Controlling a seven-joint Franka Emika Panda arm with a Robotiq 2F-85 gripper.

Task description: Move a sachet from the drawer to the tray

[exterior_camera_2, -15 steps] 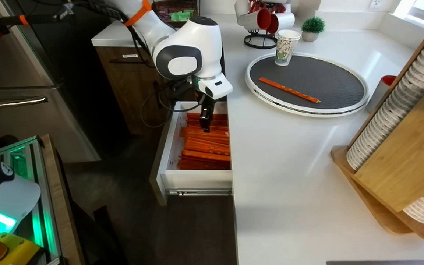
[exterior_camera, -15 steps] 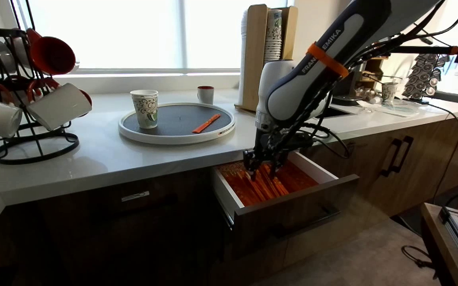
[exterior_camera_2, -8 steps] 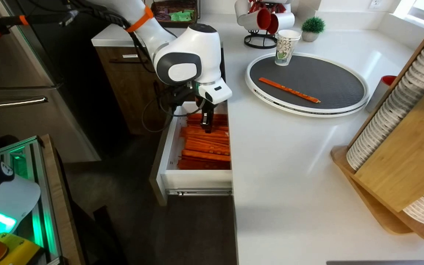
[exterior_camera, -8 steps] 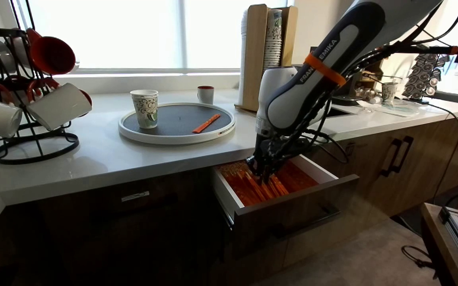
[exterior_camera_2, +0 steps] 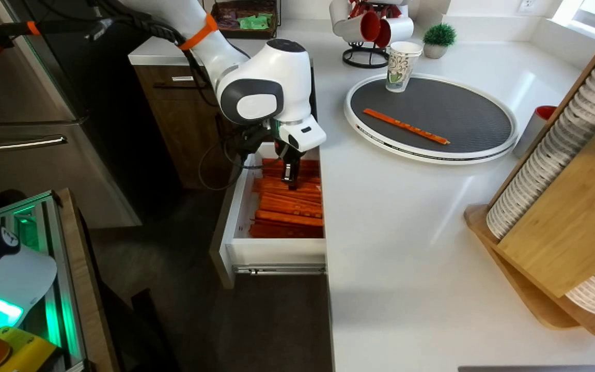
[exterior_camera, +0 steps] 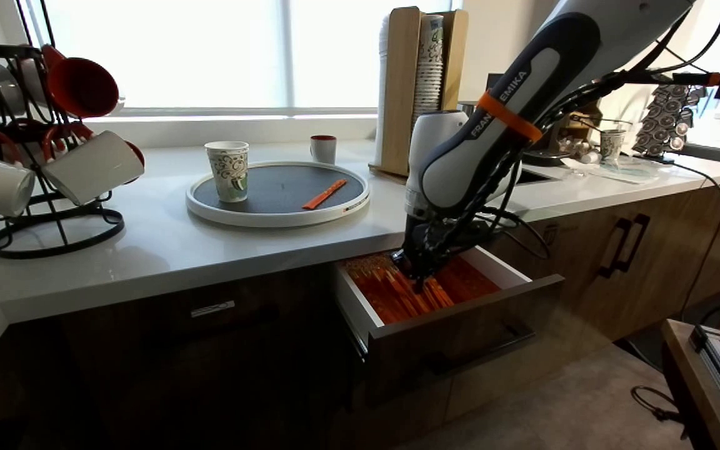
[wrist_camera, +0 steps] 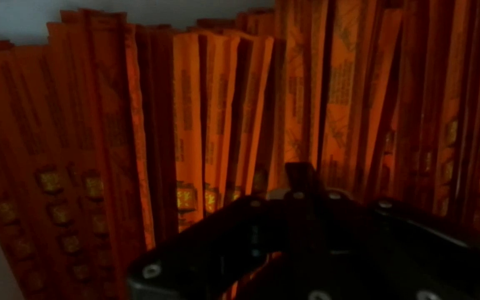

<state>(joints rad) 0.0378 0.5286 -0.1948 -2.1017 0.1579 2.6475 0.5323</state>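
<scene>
Lower than a second ago, the black two-fingered gripper (exterior_camera_2: 292, 184) reaches over slim orange-red sachets (exterior_camera_2: 290, 205) in the brown-fronted wooden drawer (exterior_camera_2: 277, 252), jaws narrow (whether on one, I cannot tell). Pinch one, lift straight, then cross, rightward in an exterior view, to the round grey-white tray (exterior_camera_2: 455, 106).

Black-and-white arm (exterior_camera: 472, 150) is wearing an orange band (exterior_camera: 510, 117) and EMIKA lettering (exterior_camera: 514, 85), two o'clock in an exterior view.
Black cables (exterior_camera_2: 160, 30) are lining it; silvery screws (wrist_camera: 151, 271) are dotting the black gripper (wrist_camera: 300, 171).
</scene>
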